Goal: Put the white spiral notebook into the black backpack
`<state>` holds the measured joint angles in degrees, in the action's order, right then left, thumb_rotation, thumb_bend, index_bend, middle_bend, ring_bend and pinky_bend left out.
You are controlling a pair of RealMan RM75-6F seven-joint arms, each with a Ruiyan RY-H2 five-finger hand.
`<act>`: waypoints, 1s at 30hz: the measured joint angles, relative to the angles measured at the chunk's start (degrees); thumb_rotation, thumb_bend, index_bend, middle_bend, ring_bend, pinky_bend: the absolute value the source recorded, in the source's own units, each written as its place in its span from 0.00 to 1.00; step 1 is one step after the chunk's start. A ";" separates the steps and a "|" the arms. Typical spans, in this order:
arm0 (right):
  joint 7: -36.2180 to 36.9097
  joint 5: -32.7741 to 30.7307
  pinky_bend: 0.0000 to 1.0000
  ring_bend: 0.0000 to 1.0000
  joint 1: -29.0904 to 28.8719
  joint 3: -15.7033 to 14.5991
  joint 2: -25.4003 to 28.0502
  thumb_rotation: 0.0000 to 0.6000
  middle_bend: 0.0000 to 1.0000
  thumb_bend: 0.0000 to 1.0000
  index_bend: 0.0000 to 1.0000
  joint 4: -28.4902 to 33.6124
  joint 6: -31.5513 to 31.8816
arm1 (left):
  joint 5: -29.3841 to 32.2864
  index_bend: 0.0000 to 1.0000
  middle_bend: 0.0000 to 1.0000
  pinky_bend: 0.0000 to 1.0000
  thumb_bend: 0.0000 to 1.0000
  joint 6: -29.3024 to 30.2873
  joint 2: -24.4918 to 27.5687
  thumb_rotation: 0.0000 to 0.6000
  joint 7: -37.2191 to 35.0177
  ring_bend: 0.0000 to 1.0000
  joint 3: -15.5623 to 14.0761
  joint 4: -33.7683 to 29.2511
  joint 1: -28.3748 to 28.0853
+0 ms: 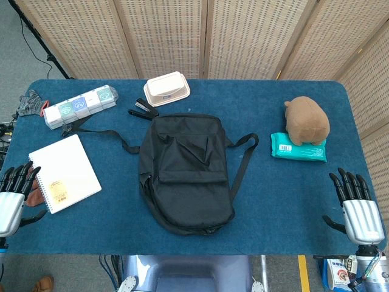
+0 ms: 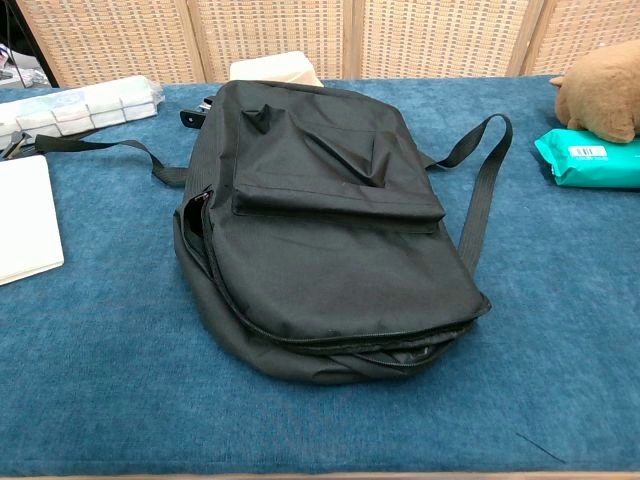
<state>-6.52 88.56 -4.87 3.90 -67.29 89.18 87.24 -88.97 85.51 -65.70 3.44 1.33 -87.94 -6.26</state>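
The white spiral notebook [image 1: 64,173] lies flat on the blue table at the left, with a yellow label near its lower edge; the chest view shows only its right part [image 2: 25,218]. The black backpack [image 1: 185,173] lies flat in the middle of the table [image 2: 330,230], its main zipper partly undone along the near edge. My left hand [image 1: 13,193] hovers above the table's left front edge, just left of the notebook, fingers apart and holding nothing. My right hand [image 1: 357,203] hovers above the right front edge, fingers spread, also holding nothing. Neither hand shows in the chest view.
A brown plush toy [image 1: 307,120] sits on a teal wipes pack [image 1: 298,147] at the right. At the back stand a white food box [image 1: 166,89], a black stapler [image 1: 143,110] and a long pack of boxes [image 1: 79,106]. A backpack strap [image 1: 100,132] trails toward the notebook.
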 measured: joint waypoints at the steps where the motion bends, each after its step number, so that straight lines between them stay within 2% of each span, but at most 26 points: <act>1: 0.00 -0.01 0.00 0.00 0.00 0.00 0.00 1.00 0.00 0.00 0.00 0.04 -0.01 | -0.05 0.00 0.00 0.00 0.00 -0.02 -0.02 1.00 0.10 0.00 -0.05 0.04 0.00; 9: 0.12 -0.30 0.00 0.00 0.23 0.20 0.15 1.00 0.00 0.00 0.00 0.56 0.43 | -0.31 0.00 0.00 0.00 0.00 -0.35 -0.43 1.00 0.49 0.00 -0.44 1.57 -0.06; 13: 0.13 -0.57 0.00 0.00 0.30 0.36 0.13 1.00 0.00 0.00 0.00 0.87 0.52 | -2.33 0.00 0.00 0.00 0.00 0.11 -1.14 1.00 -1.08 0.00 -0.77 4.96 -0.54; 16: -0.19 -0.83 0.00 0.00 0.26 0.41 -0.03 1.00 0.00 0.00 0.00 0.98 0.34 | -4.55 0.00 0.00 0.00 0.00 0.79 -2.75 1.00 -3.64 0.00 -1.28 11.05 -1.05; 19: -0.57 -1.17 0.00 0.00 0.25 0.50 -0.18 1.00 0.00 0.00 0.00 1.13 0.19 | -6.43 0.00 0.00 0.00 0.00 1.48 -5.26 1.00 -7.47 0.00 -2.03 19.69 -1.45; 26: -1.01 -2.03 0.00 0.00 -0.02 0.51 -0.71 1.00 0.00 0.00 0.00 0.94 -0.91 | -9.76 0.00 0.00 0.00 0.00 3.44 -14.09 1.00 -19.60 0.00 -4.29 44.91 -1.98; 30: -1.04 -2.32 0.00 0.00 0.03 0.57 -0.79 1.00 0.00 0.00 0.00 1.07 -0.92 | -11.29 0.00 0.00 0.00 0.00 3.98 -19.36 1.00 -24.64 0.00 -5.93 56.33 -2.23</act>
<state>-7.56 86.24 -4.84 4.47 -68.08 90.24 86.33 -100.27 89.49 -85.07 -21.19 -4.60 -31.61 -8.49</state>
